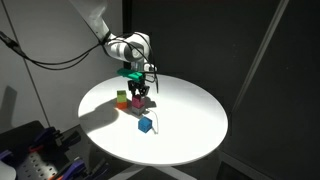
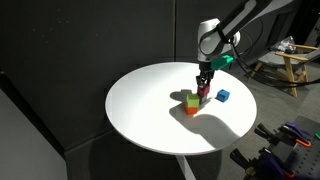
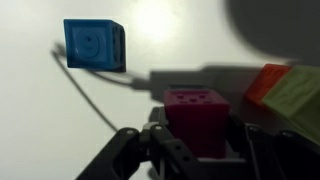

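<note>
My gripper (image 3: 196, 140) is shut on a magenta cube (image 3: 195, 115), which fills the gap between the two dark fingers in the wrist view. In both exterior views the gripper (image 1: 143, 96) (image 2: 204, 92) hangs low over the round white table (image 1: 190, 125) with the magenta cube (image 1: 142, 100) (image 2: 204, 95) at its tip; the cube does not rest on the table. A blue cube (image 3: 95, 46) (image 1: 146, 125) (image 2: 222, 96) lies apart on the table. A green cube (image 3: 300, 97) (image 1: 123, 98) (image 2: 191, 99) sits close beside the gripper, with an orange-red cube (image 3: 268, 80) (image 2: 190, 109) against it.
The table's (image 2: 140, 110) edge drops off all round against a black backdrop. A cable's thin shadow (image 3: 85, 95) trails across the white surface. Equipment (image 1: 35, 150) stands beside the table, and a wooden chair (image 2: 290, 65) stands behind it.
</note>
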Robot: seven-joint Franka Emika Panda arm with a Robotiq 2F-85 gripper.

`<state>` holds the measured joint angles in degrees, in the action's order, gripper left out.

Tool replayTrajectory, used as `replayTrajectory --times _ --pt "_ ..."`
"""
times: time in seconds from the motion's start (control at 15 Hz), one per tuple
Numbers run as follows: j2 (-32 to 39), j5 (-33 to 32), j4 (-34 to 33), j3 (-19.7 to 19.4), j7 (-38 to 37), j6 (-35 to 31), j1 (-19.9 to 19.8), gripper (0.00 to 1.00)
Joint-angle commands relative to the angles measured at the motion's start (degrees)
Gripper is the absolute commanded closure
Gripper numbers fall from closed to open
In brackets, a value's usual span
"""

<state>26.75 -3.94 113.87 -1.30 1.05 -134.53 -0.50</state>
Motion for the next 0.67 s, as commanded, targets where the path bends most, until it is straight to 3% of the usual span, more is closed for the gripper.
replayTrajectory --times 0.0,0.13,0.33,0.6 --pt "0.43 0.99 -1.52 0.16 -0.06 1.73 -0.43 0.21" --pt "0.44 1.05 -1.46 0.19 -0.04 1.72 -0.45 0.20" --pt "0.35 1.03 -1.31 0.18 -0.08 1.76 -0.43 0.01" --pt "-1.17 1.13 -0.23 0.14 -0.84 2.36 -0.21 0.00"
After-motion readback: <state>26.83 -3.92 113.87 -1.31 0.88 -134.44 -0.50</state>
